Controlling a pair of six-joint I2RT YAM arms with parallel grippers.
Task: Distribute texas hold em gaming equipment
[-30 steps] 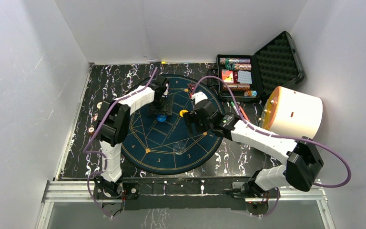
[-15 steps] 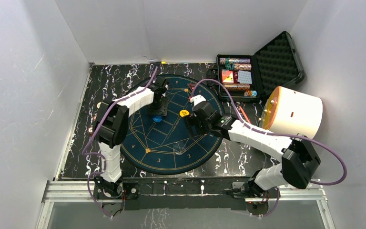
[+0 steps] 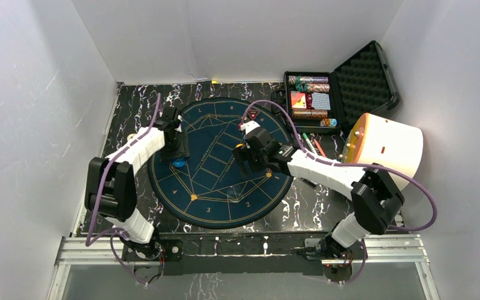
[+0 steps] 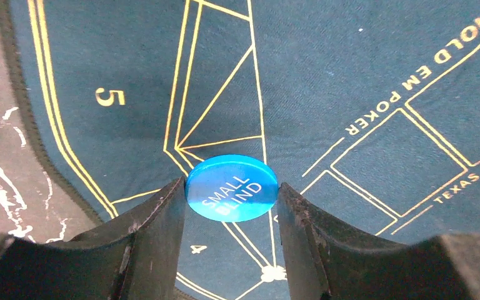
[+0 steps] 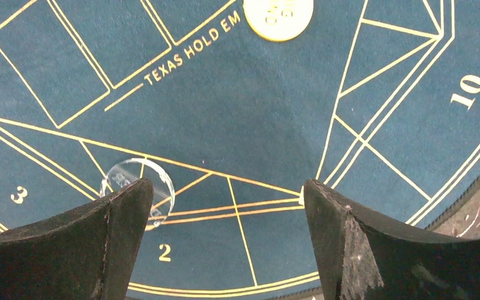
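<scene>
One blue button (image 4: pixel 231 187) sits pinched between the left fingers (image 4: pixel 156 240) over the mat (image 4: pixel 350 62); the right fingers (image 5: pixel 115 240) gape wide, empty.

Blue button (image 4: pixel 232 188), left fingers (image 4: pixel 156 232) now leftward, apparently by 5 mark (image 4: pixel 105 97)

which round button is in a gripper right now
The blue SMALL BLIND disc, pinched in the left gripper; the yellow disc and the clear disc lie free.

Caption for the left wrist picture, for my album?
Left gripper pinches a round blue SMALL BLIND disc by the dark blue poker mat's number 4.
</scene>
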